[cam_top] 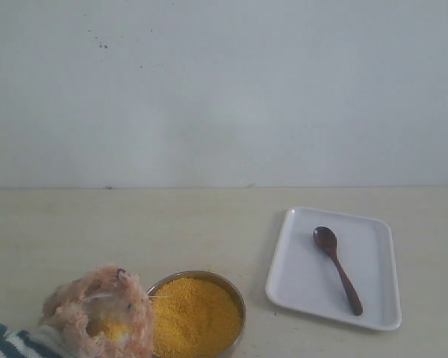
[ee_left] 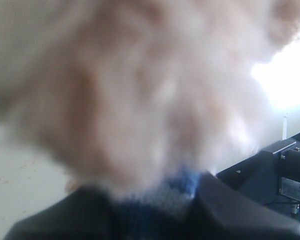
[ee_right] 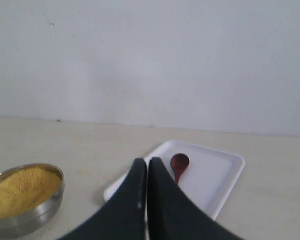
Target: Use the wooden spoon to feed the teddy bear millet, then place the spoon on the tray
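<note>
- Yellow millet [cam_top: 194, 317] fills the round metal bowl [cam_top: 237, 298] in a low mound; the bowl stands on the pale worktop [cam_top: 134, 224] at the near edge of the exterior view.
- Against the bowl's left rim leans the teddy bear [cam_top: 97, 313], its fluffy head touching the metal and a patch of yellow grains stuck to its face; its striped shirt shows at the corner of the view.
- To the right of the bowl, just beside it but apart, lies the white tray [cam_top: 306, 276], flat on the worktop.
- Inside the tray rests the wooden spoon [cam_top: 337, 270], set diagonally, its oval end nearer the bowl's side of the worktop and nearer the wall [cam_top: 224, 89], its handle running to the tray's near right corner.
- The left claw [ee_left: 155, 205] grips the bear: in its wrist view the blue-and-white shirt sits pinched between the two dark fingers [ee_left: 65, 217], and blurred fur fills much of the picture.
- The right claw [ee_right: 147, 162] is closed and empty, its two fingers pressed together, well above the worktop to the right of the bowl.
- The spoon lies beyond the right claw's tips, apart from them; only its oval end shows past the fingers.
</note>
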Tool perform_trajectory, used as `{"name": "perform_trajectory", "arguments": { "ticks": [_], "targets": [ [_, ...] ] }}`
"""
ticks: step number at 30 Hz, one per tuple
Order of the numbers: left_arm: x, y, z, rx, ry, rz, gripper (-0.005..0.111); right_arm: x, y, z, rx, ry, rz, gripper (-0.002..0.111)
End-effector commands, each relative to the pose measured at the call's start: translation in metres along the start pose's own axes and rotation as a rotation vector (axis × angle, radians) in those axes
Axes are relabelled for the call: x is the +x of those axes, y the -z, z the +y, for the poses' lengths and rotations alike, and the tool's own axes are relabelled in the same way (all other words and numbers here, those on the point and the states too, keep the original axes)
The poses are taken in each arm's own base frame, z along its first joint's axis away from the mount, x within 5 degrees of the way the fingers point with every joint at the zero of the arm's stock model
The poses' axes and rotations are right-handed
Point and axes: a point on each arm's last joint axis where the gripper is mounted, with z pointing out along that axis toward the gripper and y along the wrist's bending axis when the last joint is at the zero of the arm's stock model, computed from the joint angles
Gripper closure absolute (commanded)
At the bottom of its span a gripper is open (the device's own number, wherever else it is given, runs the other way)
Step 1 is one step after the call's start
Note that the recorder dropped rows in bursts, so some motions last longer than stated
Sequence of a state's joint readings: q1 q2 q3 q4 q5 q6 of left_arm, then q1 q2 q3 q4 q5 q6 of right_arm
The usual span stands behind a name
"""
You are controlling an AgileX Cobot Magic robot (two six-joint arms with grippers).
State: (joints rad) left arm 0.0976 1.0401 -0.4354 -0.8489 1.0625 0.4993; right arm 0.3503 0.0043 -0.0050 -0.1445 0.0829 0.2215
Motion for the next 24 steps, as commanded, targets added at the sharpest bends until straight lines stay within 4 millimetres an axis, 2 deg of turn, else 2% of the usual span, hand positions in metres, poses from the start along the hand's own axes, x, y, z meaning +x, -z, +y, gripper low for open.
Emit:
{"name": "perform_trajectory", "arguments": {
  "ticks": [1, 24],
  "targets": [
    [-0.0008, 0.0019, -0.0039, 0.028, -0.003, -0.007, 0.103, 0.0126, 0.0009, -0.0025, 0.028, -0.013, 0.123, 0.108],
    [-0.0043, 0.002, -0.002, 0.007, -0.002, -0.045, 0.103, 0.0086, 0.0005, -0.0017, 0.019, -0.011, 0.079, 0.108]
  ]
}}
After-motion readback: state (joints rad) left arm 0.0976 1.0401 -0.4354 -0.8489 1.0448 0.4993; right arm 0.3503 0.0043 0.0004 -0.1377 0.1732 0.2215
